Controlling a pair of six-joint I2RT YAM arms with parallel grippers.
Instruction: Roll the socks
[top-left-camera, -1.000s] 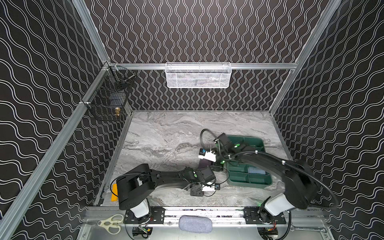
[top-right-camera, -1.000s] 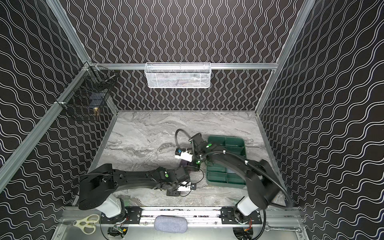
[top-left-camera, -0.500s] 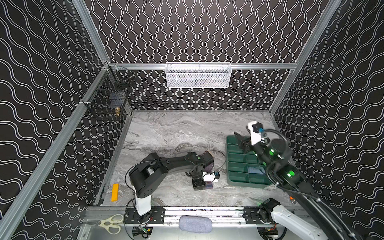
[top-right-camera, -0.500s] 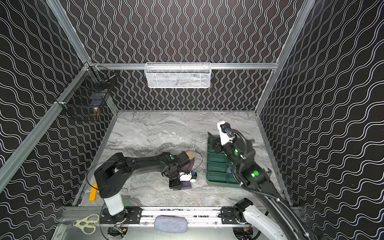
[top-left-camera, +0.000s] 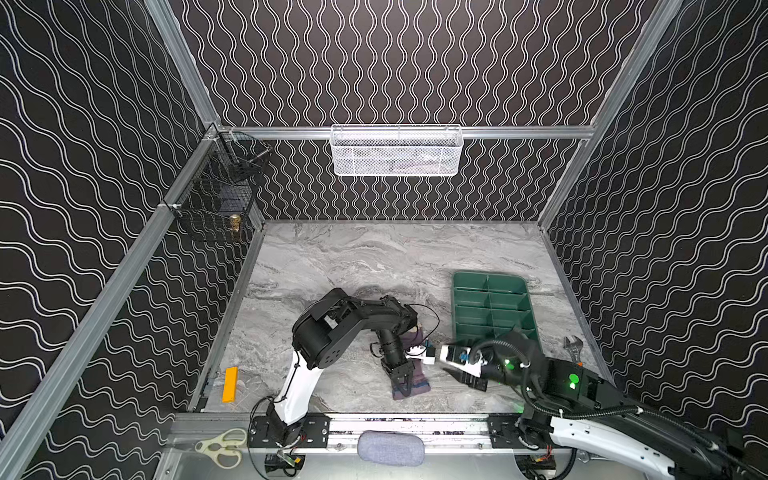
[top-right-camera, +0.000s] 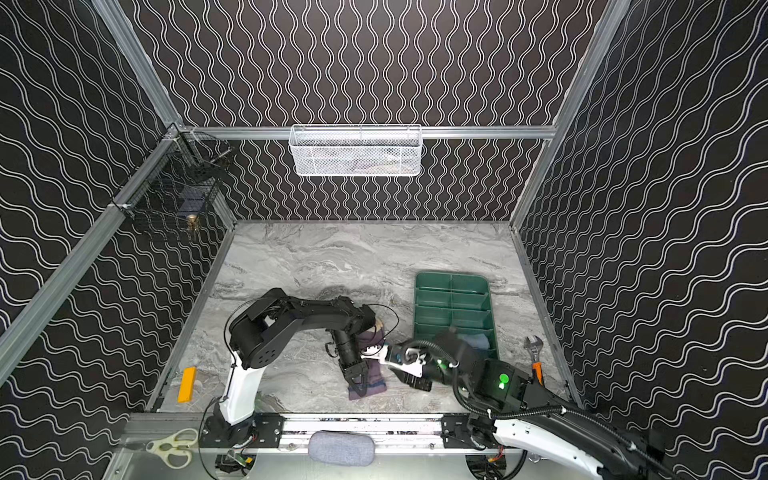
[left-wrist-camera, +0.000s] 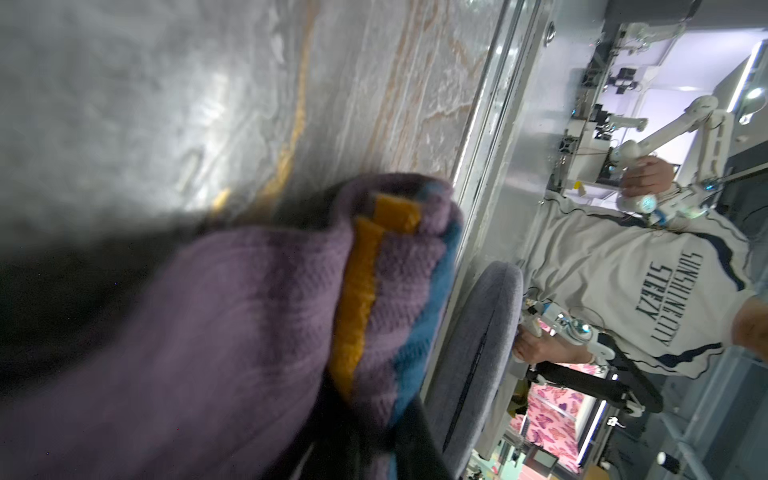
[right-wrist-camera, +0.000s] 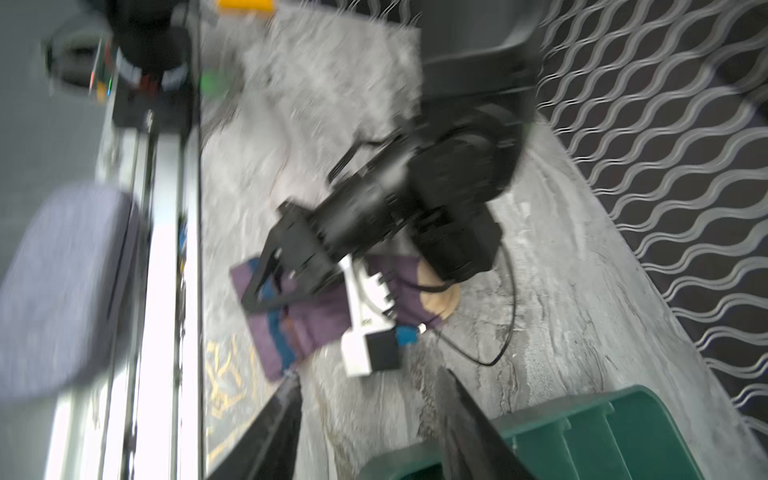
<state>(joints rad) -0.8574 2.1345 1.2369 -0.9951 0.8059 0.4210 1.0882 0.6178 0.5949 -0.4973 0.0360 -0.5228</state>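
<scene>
The purple sock (top-left-camera: 417, 384) lies flat near the table's front edge, its tan toe (right-wrist-camera: 440, 299) pointing to the back. Its navy and orange stripes (left-wrist-camera: 357, 291) show close up in the left wrist view. My left gripper (top-left-camera: 404, 383) points down at the sock's cuff end and is shut on the fabric. My right gripper (top-left-camera: 467, 377) hovers just right of the sock, open, with only bare table between its fingers (right-wrist-camera: 286, 399). A bit of the light blue sock (top-right-camera: 478, 341) shows in the near end of the green tray (top-left-camera: 490, 307), behind the right arm.
A wrench (top-left-camera: 572, 347) lies right of the tray. An orange block (top-left-camera: 230, 384) sits at the front left. Scissors (top-left-camera: 220, 446) and a grey pad (top-left-camera: 390, 448) rest on the front rail. A white mesh basket (top-left-camera: 397, 151) and a black wire basket (top-left-camera: 216, 195) hang on the walls.
My right gripper swung up from the tray's left side to hover over the table beside the purple sock. The left arm shifted the sock's cuff end toward the front edge.
</scene>
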